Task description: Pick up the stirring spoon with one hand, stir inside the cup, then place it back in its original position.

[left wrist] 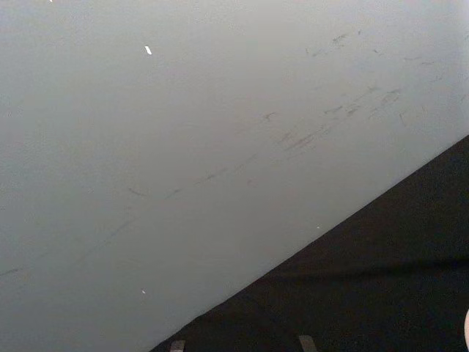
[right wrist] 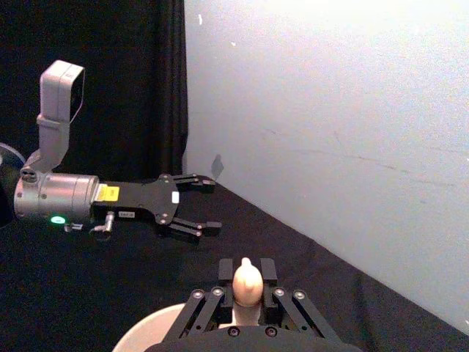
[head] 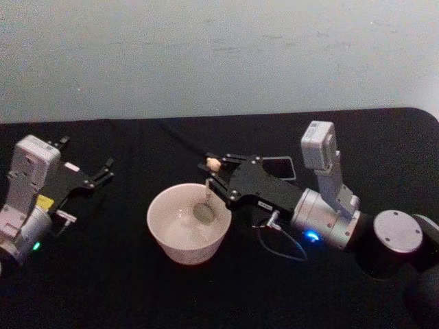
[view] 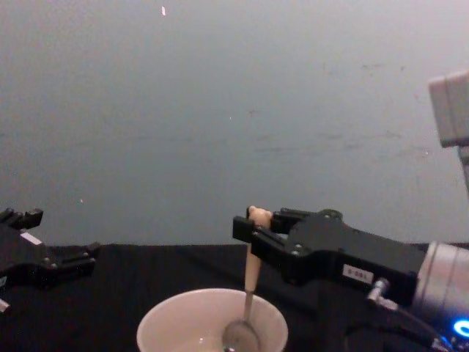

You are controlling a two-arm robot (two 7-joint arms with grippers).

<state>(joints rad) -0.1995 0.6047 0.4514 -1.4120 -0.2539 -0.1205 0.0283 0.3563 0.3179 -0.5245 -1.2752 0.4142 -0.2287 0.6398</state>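
Beige-handled, the slim silver-bowled stirring spoon point(view: 250, 279) is pinched upright by the right gripper point(view: 251, 226) with its bowl inside the wide cream-white cup point(head: 184, 248), so stirring is judged in hand, a lift over to the dark grey square holder point(head: 293, 170) being called for next, while the left gripper point(head: 105, 171) is parked spread open at the left.

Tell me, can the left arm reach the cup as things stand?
Probably yes: the left claw hangs open left of the cup with just black table between them. The right claw, shut on the stirring spoon, occupies the cup's right side.
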